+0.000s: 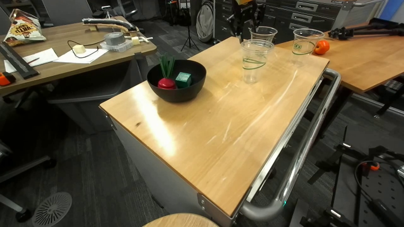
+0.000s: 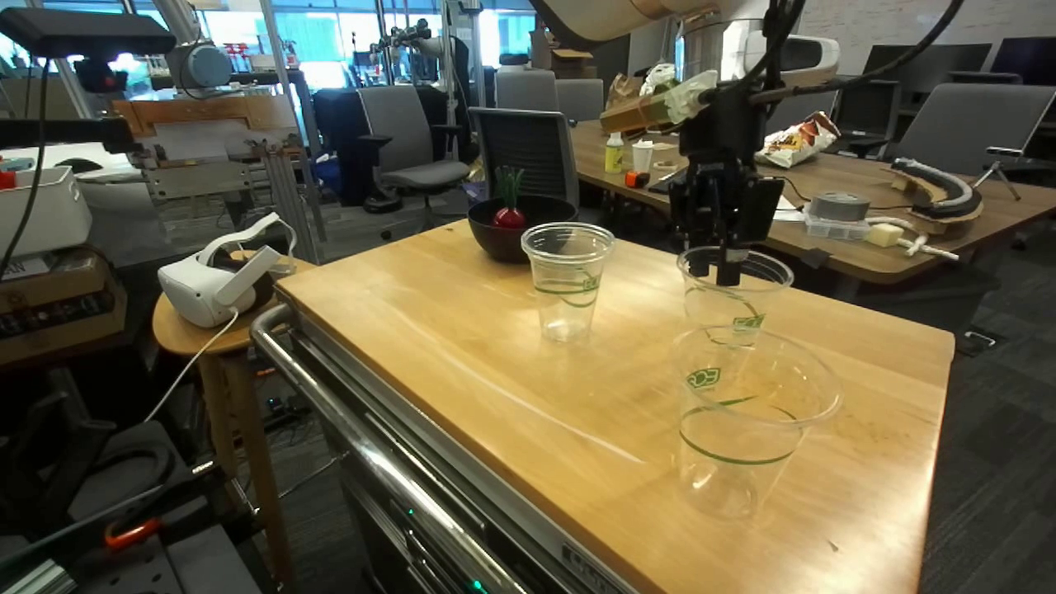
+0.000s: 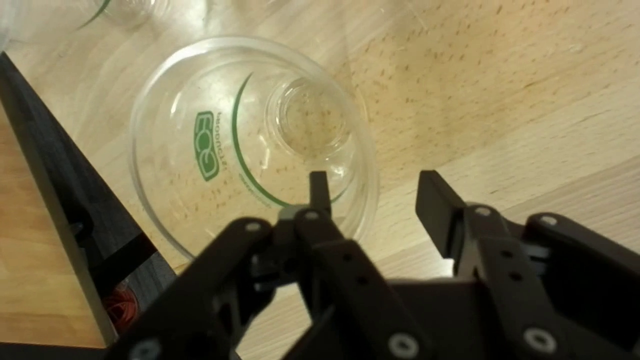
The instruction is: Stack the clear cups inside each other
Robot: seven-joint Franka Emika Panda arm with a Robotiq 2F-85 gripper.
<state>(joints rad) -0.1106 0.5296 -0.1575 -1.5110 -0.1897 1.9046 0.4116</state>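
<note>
Three clear cups with green markings stand upright and apart on the wooden cart top. One cup [image 1: 254,64] [image 2: 569,285] is nearest the black bowl. Another cup [image 1: 304,45] shows at the cart's handle side. In an exterior view, my gripper [image 2: 714,268] is low at the rim of the middle cup [image 2: 747,318]. In the wrist view a cup [image 3: 215,145] fills the centre left. There my gripper [image 3: 372,195] is part open; the left finger overlaps the cup, the right finger [image 3: 435,205] lies outside it, and the rim shows in the gap, ungripped. A nearer cup [image 2: 742,450] overlaps the middle one.
The black bowl [image 1: 186,93] [image 2: 495,243] holds a red radish-like toy [image 1: 166,83] and a green block [image 1: 183,79]. A metal handle [image 1: 303,151] runs along one cart edge. An orange object [image 1: 322,47] lies on a neighbouring table.
</note>
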